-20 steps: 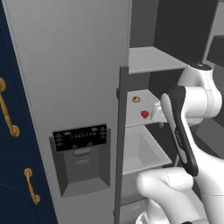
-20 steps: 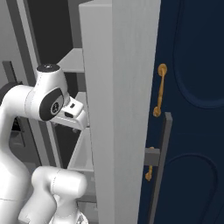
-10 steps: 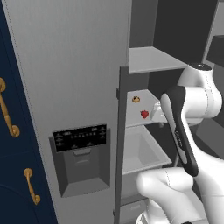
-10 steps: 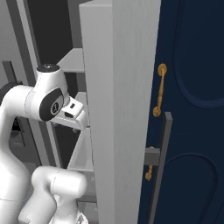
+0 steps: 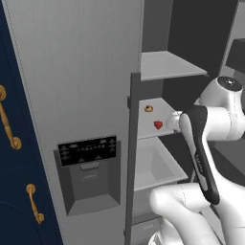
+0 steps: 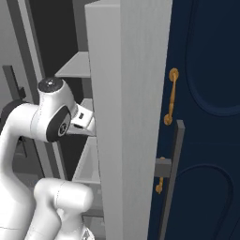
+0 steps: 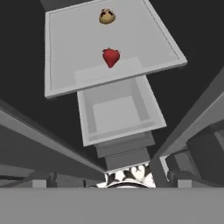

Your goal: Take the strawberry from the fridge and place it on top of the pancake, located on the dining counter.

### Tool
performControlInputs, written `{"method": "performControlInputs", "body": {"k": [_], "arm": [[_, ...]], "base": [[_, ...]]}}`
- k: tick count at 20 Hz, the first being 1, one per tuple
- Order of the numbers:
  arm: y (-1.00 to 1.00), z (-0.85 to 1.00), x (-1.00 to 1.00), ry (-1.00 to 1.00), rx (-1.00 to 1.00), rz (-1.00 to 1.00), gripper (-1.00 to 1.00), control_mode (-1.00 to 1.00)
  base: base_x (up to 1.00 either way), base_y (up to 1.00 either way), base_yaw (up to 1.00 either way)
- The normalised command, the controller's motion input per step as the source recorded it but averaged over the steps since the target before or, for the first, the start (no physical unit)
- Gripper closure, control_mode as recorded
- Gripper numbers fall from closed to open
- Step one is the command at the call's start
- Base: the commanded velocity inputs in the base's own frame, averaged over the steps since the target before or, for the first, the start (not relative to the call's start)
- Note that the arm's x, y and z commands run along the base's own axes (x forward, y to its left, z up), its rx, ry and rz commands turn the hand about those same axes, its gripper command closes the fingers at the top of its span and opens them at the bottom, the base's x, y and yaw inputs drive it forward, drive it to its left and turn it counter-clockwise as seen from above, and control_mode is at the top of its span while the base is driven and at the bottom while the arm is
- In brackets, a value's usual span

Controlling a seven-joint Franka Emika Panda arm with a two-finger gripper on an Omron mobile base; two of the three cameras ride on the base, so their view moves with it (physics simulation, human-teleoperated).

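While the gripper hangs wide and empty at the fridge opening, the strawberry sits just ahead of it near the shelf front. Overshooting could push this tiny berry back toward the small brown lump behind it.

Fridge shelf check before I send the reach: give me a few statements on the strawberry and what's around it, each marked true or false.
1. The strawberry lies on a grey shelf inside the fridge. True.
2. The gripper is closed on the strawberry. False: the berry lies free on the shelf.
3. A small tan item sits on the same shelf, apart from the berry. True.
4. The strawberry lies in the drawer below. False: it is on the shelf above it.
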Motion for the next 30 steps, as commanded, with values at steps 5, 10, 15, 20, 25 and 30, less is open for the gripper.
{"method": "performControlInputs", "body": {"k": [5, 10, 15, 20, 25, 30], "arm": [[-0.01, -0.02, 0.38, 0.01, -0.11, 0.00, -1.00, -1.00], [-0.04, -0.11, 0.58, -0.05, 0.00, 0.00, -1.00, -1.00], [-0.01, -0.23, 0.55, -0.15, 0.00, 0.00, -1.00, -1.00], [-0.13, -0.09, 0.68, 0.01, -0.01, 0.00, -1.00, -1.00], [-0.23, -0.01, 0.68, 0.04, 0.01, 0.00, -1.00, -1.00], [-0.02, -0.21, 0.18, 0.01, 0.02, 0.00, -1.00, -1.00]], "base": [[0.00, 0.00, 0.00], [0.00, 0.00, 0.00], [0.00, 0.00, 0.00], [0.00, 0.00, 0.00], [0.00, 0.00, 0.00], [0.00, 0.00, 0.00]]}}
